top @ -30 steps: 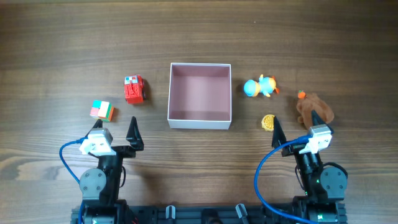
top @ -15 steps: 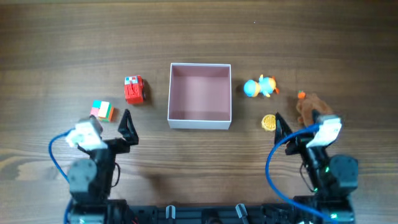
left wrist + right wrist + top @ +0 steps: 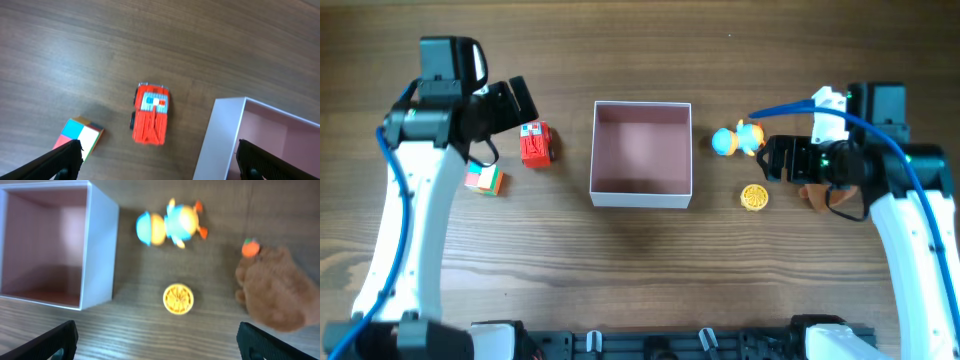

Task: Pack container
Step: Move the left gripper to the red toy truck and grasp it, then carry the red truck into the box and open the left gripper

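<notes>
I've the left gripper [image 3: 510,103] spread by the red blocky toy truck [image 3: 536,145], the right gripper [image 3: 782,158] spread by the round yellow disc [image 3: 753,197] (1 pick apiece, presumably); the square white pink-lined container [image 3: 640,198] sits empty between.

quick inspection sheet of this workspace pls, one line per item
surface: wood-grain table, no spills seen
job's things: container mid-table, lidless, nothing inside
clutter: red truck and colour cube left of the container; duck toy, yellow disc and brown plush right of it
grippers: left tool open near the truck; right tool open near the disc; both hold nothing
cables: right blue cable loops off its arm; left blue cable runs along its arm
surroundings: nothing seen
</notes>
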`<state>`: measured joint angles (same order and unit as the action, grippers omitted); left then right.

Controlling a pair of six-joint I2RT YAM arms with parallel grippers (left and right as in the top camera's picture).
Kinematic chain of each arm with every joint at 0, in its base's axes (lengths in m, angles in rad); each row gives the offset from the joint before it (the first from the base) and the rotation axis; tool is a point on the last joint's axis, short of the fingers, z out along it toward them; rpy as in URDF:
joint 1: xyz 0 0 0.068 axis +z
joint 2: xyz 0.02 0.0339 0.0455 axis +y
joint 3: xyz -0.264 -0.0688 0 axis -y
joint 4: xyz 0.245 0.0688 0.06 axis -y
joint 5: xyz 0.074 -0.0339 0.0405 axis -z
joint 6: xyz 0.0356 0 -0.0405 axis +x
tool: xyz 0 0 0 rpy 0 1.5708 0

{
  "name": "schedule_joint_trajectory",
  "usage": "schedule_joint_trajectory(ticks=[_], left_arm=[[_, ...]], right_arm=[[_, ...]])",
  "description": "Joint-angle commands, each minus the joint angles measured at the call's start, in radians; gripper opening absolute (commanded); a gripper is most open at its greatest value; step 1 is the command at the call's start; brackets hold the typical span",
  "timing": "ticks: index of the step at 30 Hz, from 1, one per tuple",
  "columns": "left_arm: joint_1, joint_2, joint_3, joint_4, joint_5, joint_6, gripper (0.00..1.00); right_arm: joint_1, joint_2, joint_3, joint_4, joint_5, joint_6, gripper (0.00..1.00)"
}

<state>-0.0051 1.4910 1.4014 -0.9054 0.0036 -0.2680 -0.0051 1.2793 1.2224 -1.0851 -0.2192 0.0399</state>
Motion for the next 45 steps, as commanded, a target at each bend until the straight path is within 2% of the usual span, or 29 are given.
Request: schedule_joint_trajectory(ticks=[1,8,12,16,29,30,32,33,34,36,39,41,43,44,45], left_arm=[[0.003,0.113,0.02,0.015,0.014,0.002,1.0],[0.0,0.332,0.02,-0.024,0.015,0.003,1.0],[-0.015,0.389,0.02,-0.076,0.015,0.137,1.0],[-0.05,0.419,0.02,-0.06,0.014,0.234,1.0],[-0.063,0.494,0.02,0.011,0.011,0.234,0.99],[-0.063,0.494,0.02,0.011,0.011,0.234,0.96],[-0.063,0.494,0.02,0.011,0.011,0.234,0.81],[-0.063,0.494,0.02,0.011,0.011,0.234,0.7],[-0.063,0.494,0.02,0.011,0.011,0.234,0.65],[-0.063,0.494,0.02,0.011,0.011,0.234,0.61],[-0.063,0.494,0.02,0.011,0.011,0.234,0.6],[-0.063,0.494,0.02,0.011,0.011,0.234,0.55],[-0.063,0.494,0.02,0.011,0.011,0.234,0.37],[-0.063,0.494,0.02,0.011,0.011,0.234,0.24],[-0.063,0.494,0.02,0.011,0.011,0.234,0.2]], right_arm=[[0.006,0.065,0.019,-0.005,0.061,0.038,1.0],[0.006,0.079,0.019,0.0,0.066,0.038,1.0],[0.006,0.079,0.019,0.004,0.07,0.038,1.0],[0.006,0.079,0.019,0.003,0.07,0.038,1.0],[0.006,0.079,0.019,0.0,0.104,0.038,0.99],[0.006,0.079,0.019,0.0,0.104,0.039,1.0],[0.006,0.079,0.019,-0.001,0.104,0.038,1.0],[0.006,0.079,0.019,0.0,0.104,0.038,1.0],[0.006,0.079,0.019,0.0,0.104,0.038,1.0],[0.006,0.079,0.019,0.0,0.104,0.038,1.0],[0.006,0.079,0.019,0.0,0.104,0.038,1.0],[0.006,0.079,0.019,0.0,0.104,0.038,1.0],[0.006,0.079,0.019,0.0,0.104,0.038,1.0],[0.006,0.079,0.019,0.0,0.104,0.038,1.0],[0.006,0.079,0.019,0.0,0.104,0.038,1.0]])
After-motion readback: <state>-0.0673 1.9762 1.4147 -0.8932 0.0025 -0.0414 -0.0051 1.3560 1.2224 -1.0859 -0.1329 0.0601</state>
